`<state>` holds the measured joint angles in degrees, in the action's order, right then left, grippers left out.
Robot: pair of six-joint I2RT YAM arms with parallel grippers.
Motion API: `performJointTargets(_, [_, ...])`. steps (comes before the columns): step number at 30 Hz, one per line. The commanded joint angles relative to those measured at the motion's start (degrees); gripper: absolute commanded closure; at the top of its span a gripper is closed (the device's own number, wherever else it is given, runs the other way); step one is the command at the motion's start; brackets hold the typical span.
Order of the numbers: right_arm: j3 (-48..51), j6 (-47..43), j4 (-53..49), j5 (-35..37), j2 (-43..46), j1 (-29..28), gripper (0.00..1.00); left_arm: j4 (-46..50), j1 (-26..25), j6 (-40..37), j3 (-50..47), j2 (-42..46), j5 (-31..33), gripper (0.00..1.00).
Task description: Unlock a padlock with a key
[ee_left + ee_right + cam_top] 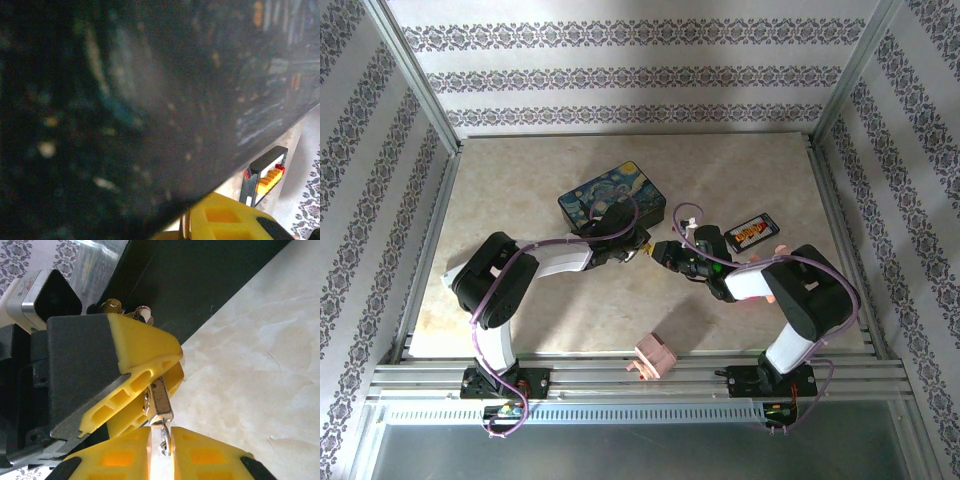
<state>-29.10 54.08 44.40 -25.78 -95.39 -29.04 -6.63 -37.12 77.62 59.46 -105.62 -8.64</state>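
From above, both arms reach into the middle of the beige marbled table (520,190). The left gripper (638,250) and the right gripper (663,251) meet nose to nose just in front of the near right corner of the painted box (613,198), a dark blue one with swirls of yellow. What they hold between them is too small to make out from up here. A small black case (753,232) with red and yellow print lies to the right of the box, well clear of it, and a pink wooden block (656,355) sits at the near edge between the two arm bases.

Through the left wrist camera the box's dark painted side (125,100) is pressed up close and blurred. One yellow finger (225,220) pokes in at the bottom, and past it the black case (265,175) lies on a strip of pale table.

The right wrist camera has the best look. The left gripper's yellow fingers (145,347) are clamped on the padlock (160,400), which hangs just off the box's dark wall (200,285), above the table. Directly below it the key (164,442) points up at the padlock's underside. It sits in the narrow slot between the right gripper's fingertips (200,455), and I cannot tell whether they are pinching it.
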Motion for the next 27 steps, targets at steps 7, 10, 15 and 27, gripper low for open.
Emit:
performJointTargets(7, [-2.3,0.2,1.9,-0.1,-1.2,-0.5,0.96,0.3,-0.8,2.6,-0.9,0.5,-6.5,0.9])
performJointTargets(10, [-2.8,0.2,1.9,0.0,-1.3,-0.5,0.99,0.2,-0.9,2.5,-0.8,0.4,-6.7,0.9])
performJointTargets(15, [-3.8,0.3,2.0,0.1,-2.1,-0.5,1.0,0.1,-1.3,2.4,-0.2,-0.3,-7.4,0.9])
performJointTargets(27, [-3.9,1.5,3.1,0.3,-2.5,-0.5,1.0,-2.2,-1.3,3.0,-1.6,-0.1,-7.4,0.78])
